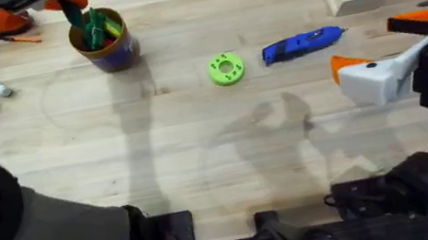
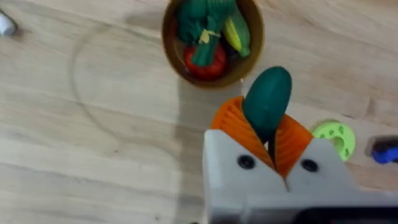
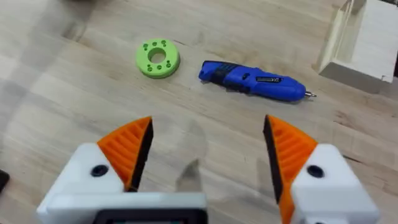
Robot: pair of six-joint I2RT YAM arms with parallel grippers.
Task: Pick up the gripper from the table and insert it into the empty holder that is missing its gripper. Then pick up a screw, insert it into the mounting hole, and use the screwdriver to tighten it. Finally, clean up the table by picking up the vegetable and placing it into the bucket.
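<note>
Pinching the vegetable (image 2: 268, 99) between its orange ribbed pads (image 2: 292, 144), the left gripper (image 2: 267, 140) hangs beside the bucket (image 2: 211, 40), which already holds toy produce. The dark green oblong juts out beyond the fingertips, its long axis in line with them, its rounded end toward the cup's rim. The right gripper (image 3: 208, 155) hovers spread wide above bare table, near the screwdriver (image 3: 252, 79) and lime-green disc (image 3: 157, 58).

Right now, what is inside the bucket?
The bucket holds toy food: green leafy pieces, something red and a yellow-green piece. Anything beneath them is covered.
</note>
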